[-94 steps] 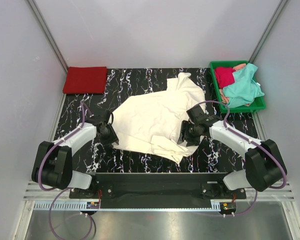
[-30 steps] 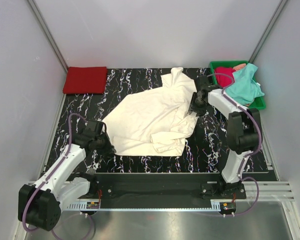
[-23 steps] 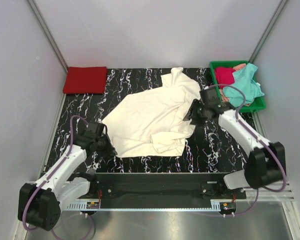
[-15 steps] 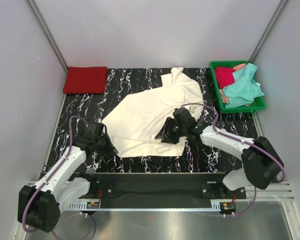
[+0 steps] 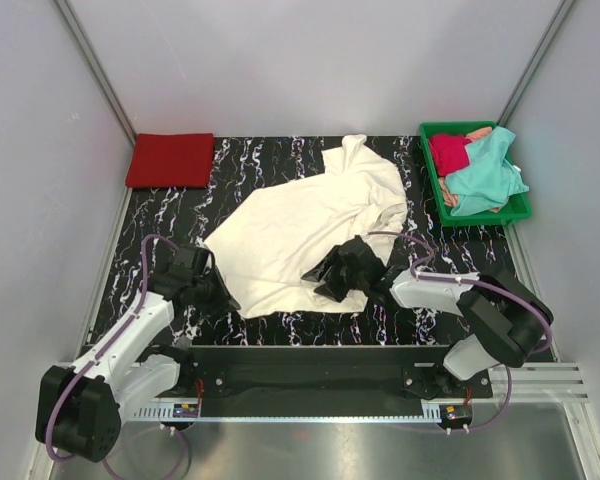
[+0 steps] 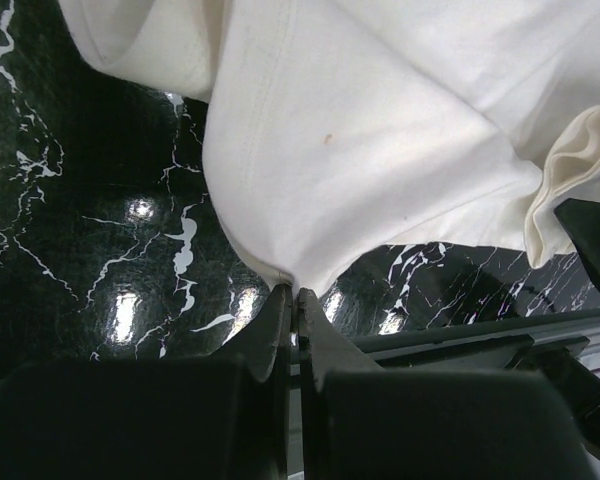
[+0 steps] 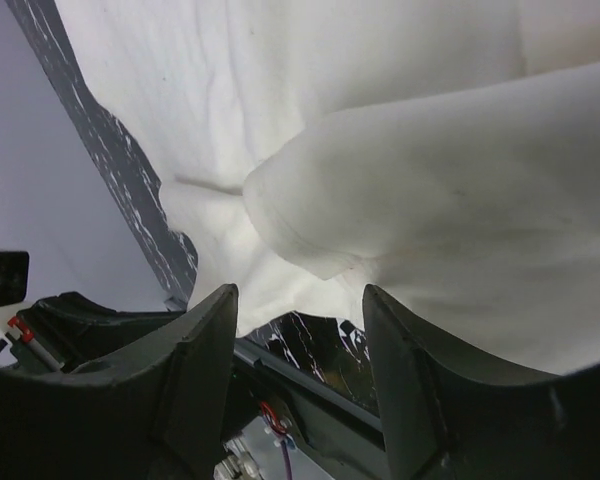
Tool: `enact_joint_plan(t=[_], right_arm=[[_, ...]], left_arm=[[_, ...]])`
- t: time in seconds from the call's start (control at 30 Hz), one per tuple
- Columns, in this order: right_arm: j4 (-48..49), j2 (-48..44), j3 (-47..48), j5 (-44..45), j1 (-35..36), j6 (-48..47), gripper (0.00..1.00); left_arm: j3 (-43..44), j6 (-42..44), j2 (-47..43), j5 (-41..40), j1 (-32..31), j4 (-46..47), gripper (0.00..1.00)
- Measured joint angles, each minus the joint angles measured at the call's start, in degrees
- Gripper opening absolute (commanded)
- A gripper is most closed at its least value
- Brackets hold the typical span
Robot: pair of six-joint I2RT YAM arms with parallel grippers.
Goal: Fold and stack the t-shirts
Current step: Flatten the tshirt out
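The task looks to be in its early part. One red shirt [image 5: 170, 160] lies folded into a neat square at the far left corner of the bench [image 5: 270, 155], so I judge this one finished and the start of the stack. The cream shirt [image 5: 300, 225] is the one in work: it is spread in the middle of the bench, but it lies crooked, with wrinkles, and its near edge is bunched up into a loose fold, so no real fold is made yet. The left fingers [image 6: 280, 320] are pressed together on the near left corner of this shirt, holding the hem just above the bench. The right fingers [image 7: 202, 345] stand wide apart over the bunched near edge and hold nothing; the cloth lies just in front of them. Probably they must take this edge so that both arms can pull the shirt flat. A crimson shirt [image 5: 448, 152], a teal shirt [image 5: 485, 175] and peach-orange cloth lie crumpled together in the green tray [image 5: 428, 170] at the far right, not folded. So one shirt seems done and at least four are left.
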Motion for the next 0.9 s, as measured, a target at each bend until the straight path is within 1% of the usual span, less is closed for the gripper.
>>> enact_joint_plan(t=[0.13,0.3,0.5,0.6,0.83,0.87,0.9], right_arm=[[2.03,0.02,-2.12,4.24,1.27,3.34,0.62],[4.68,0.46,-4.04,8.63,1.73,5.14,0.61],[8.76,4.7,-3.96,11.04,1.77,5.88,0.59],[9.18,5.07,-3.15,12.07,1.79,5.77,0.58],[10.32,5.07,-0.61,13.44,1.81,5.42,0.48],[10.56,5.07,-0.61,13.53,1.81,5.49,0.44],[10.64,5.07,-0.61,13.55,1.81,5.57,0.38]], left_arm=[[0.0,0.07,0.11,0.76,0.0,0.52,0.0],[0.0,0.13,0.15,1.73,0.0,0.96,0.0],[0.0,0.74,0.15,2.32,0.0,0.92,0.0],[0.0,1.18,0.15,2.62,0.0,0.9,0.0],[0.0,1.84,0.15,3.26,-0.11,0.9,0.0],[0.0,1.84,0.15,3.32,-0.15,0.9,0.0],[0.0,1.86,0.17,3.39,-0.22,0.9,0.0]])
